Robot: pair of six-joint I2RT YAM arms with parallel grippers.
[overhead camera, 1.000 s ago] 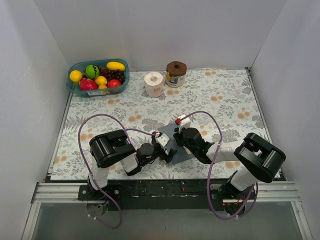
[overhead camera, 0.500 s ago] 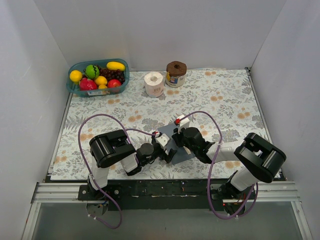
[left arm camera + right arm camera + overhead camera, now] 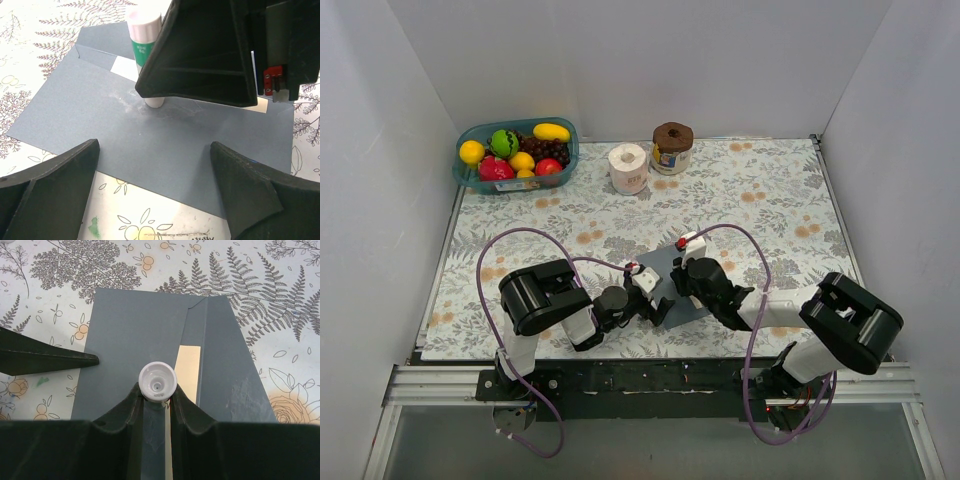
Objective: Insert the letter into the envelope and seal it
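- Gripping a white, green-labelled glue stick [image 3: 157, 381], the right claw [image 3: 156, 392] presses it onto the slate-grey paper envelope [image 3: 132, 335].
- Left claw [image 3: 154, 150] gapes empty nearby; cream-tan card letter [image 3: 187, 370] sits tucked inside.
- If unpinned, the envelope may drag with the glue.

Glue stick [image 3: 143, 42] upright, tip on envelope [image 3: 85, 115] — clamped in right hand [image 3: 167, 82]; left hand [image 3: 155, 162] spread wide.

Table [image 3: 770, 190], far left corner: fruit basket [image 3: 567, 150].
Far edge, centre: paper roll [image 3: 628, 167], with jar [image 3: 671, 148] just beside it on the right.
Near edge, centre: envelope [image 3: 90, 115] flat on table, between the arms.
Letter [image 3: 187, 365]: apparently inside envelope, one strip showing.
Glue stick [image 3: 144, 40]: between right claw [image 3: 156, 389] fingers, its end down on envelope.
Left claw [image 3: 154, 147]: at envelope's left edge.
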